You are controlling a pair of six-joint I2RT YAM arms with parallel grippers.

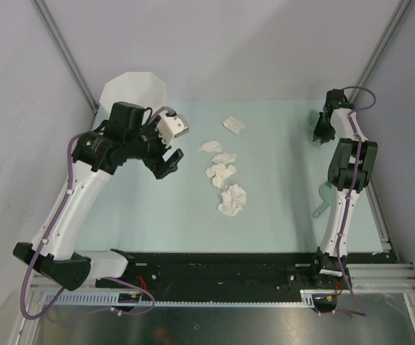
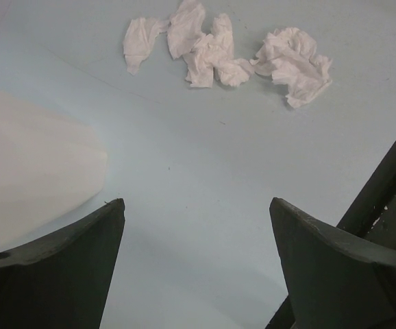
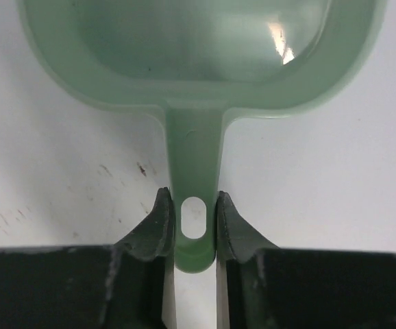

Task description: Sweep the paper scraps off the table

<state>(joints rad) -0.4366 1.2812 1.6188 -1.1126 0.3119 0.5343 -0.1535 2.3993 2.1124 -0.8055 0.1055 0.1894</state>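
Several crumpled white paper scraps (image 1: pixel 222 172) lie in a loose group mid-table, with one apart farther back (image 1: pixel 233 125). In the left wrist view they lie ahead of the fingers (image 2: pixel 215 51). My left gripper (image 1: pixel 168 164) is open and empty, above the mint-green table (image 1: pixel 279 180) just left of the scraps; its jaws stand wide apart (image 2: pixel 196 202). My right gripper (image 3: pixel 194 205) is shut on the handle of a green scoop (image 3: pixel 198 55). In the top view the scoop (image 1: pixel 324 194) is partly hidden beside the right arm.
A tall white faceted bin (image 1: pixel 132 90) stands at the back left, right behind the left arm; its side shows in the left wrist view (image 2: pixel 33 171). Grey walls and metal rails edge the table. The black front rail (image 1: pixel 215 269) runs along the near edge.
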